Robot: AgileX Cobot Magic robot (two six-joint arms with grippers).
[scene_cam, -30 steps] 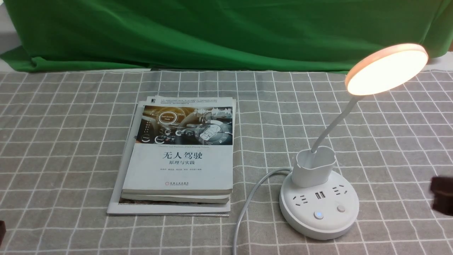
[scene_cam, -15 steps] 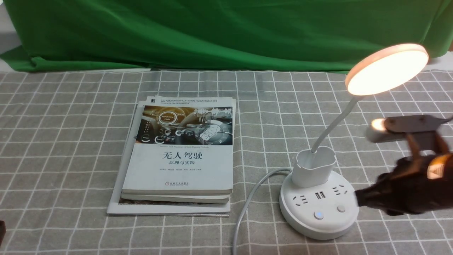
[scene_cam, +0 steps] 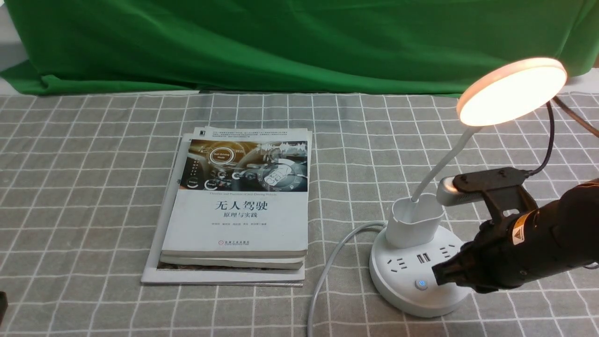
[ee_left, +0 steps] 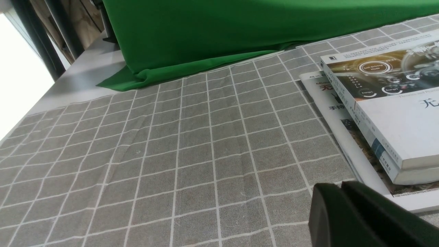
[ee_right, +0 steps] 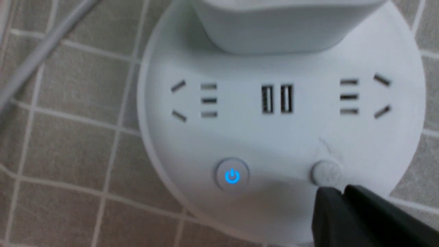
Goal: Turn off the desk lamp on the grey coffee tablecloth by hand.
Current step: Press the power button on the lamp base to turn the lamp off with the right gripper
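Observation:
The white desk lamp (scene_cam: 414, 220) stands at the right on the grey coffee tablecloth (scene_cam: 93, 187); its disc head (scene_cam: 512, 91) glows. On its round base (scene_cam: 412, 295) a blue-lit power button (scene_cam: 421, 284) and a plain round button (ee_right: 325, 172) show. My right gripper (scene_cam: 440, 276), the black hand with a yellow sticker, is shut and empty. Its tip (ee_right: 334, 195) hovers at the edge of the plain button, right of the blue button (ee_right: 232, 175). My left gripper (ee_left: 337, 192) is shut and empty, well above the cloth by the books.
A stack of books (scene_cam: 238, 206) lies left of the lamp, also in the left wrist view (ee_left: 387, 103). The lamp's white cord (scene_cam: 327, 267) runs from the base toward the front edge. A green draped cloth (scene_cam: 281, 42) hangs at the back.
My right gripper has come in from the right edge and moved left and down onto the lamp's base. The lamp stays lit. The left arm has not moved.

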